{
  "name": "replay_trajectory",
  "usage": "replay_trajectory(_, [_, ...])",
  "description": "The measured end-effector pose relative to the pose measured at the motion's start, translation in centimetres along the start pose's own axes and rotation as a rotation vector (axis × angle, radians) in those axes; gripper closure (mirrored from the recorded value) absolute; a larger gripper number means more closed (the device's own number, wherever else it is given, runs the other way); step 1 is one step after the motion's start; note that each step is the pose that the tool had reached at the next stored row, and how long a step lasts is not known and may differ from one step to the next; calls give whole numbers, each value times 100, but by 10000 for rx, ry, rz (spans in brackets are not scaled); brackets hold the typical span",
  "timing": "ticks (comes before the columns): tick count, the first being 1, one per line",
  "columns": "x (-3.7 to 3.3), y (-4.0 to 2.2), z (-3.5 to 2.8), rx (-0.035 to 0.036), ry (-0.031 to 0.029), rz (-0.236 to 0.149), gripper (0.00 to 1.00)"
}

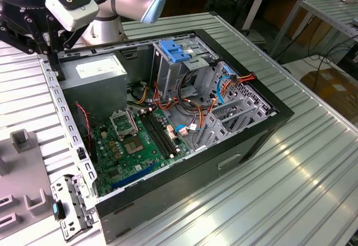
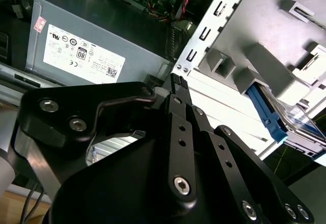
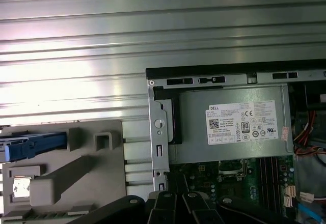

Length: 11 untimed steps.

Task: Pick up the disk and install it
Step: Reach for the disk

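Black metal robot gripper (image 3: 181, 196), closed and empty, above open black computer case (image 3: 229, 71). Blue-framed flat silver disk (image 3: 35, 146) well aside, beyond case wall, in grey plastic fixture (image 3: 76, 178); blue edge square to that wall.

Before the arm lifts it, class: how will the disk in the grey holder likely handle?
The disk looks a flat, blue-framed slab: probably stiff, unlikely to roll. Its smooth plastic frame may slip. Seated in the grey holder, it could bind if pulled askew.
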<state>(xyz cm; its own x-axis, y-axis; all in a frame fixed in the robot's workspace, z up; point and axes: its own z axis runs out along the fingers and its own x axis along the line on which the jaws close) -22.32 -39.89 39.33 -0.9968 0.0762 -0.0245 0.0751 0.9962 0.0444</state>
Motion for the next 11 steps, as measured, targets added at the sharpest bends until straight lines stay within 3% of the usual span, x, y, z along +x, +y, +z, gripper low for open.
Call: replay_trajectory(11, [108,-8,-3,0,0,0,89])
